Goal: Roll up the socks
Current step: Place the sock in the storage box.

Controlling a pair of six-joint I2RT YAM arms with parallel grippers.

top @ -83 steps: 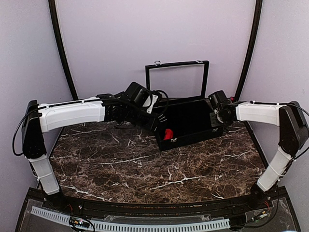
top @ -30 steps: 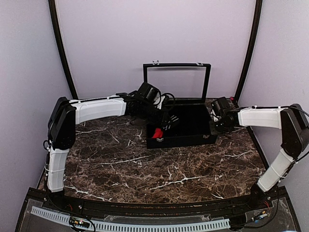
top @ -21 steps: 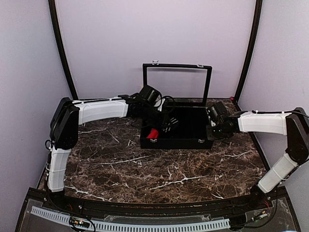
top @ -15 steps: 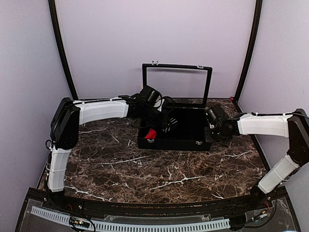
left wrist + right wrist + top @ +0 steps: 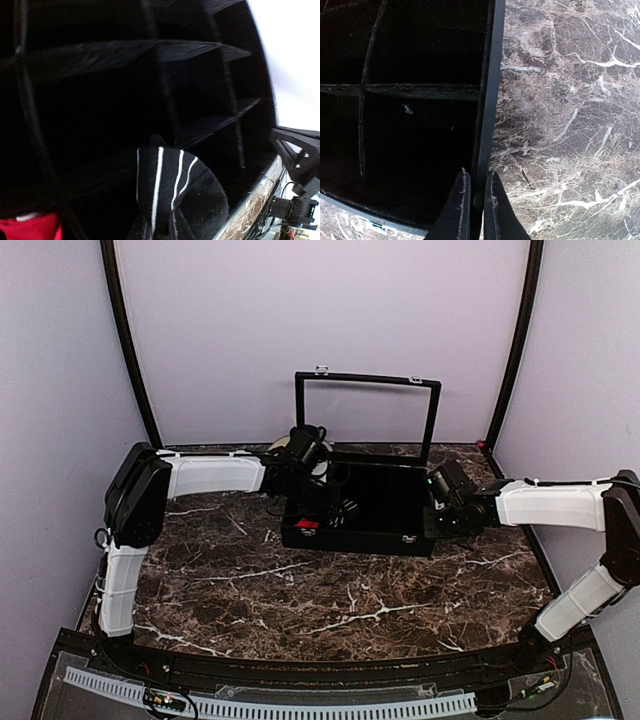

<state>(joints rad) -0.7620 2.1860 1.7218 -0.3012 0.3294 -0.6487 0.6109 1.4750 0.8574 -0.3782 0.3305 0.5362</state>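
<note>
Black box (image 5: 372, 540) sits midway along the tabletop (image 5: 300, 600), toward its far edge, with the lid (image 5: 367, 377) upright. The red socks (image 5: 307, 524) lie in its near left corner compartment, a black white-striped sock (image 5: 172, 192) just beside them. Left hand (image 5: 330, 510) is down inside the box, narrow; its fingers hold the striped sock. Right hand (image 5: 476, 202) pinches the box's right wall

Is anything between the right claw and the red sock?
Yes. The right claw pinches the black box's right wall, and dividers inside stand between it and the red sock at the left end.
</note>
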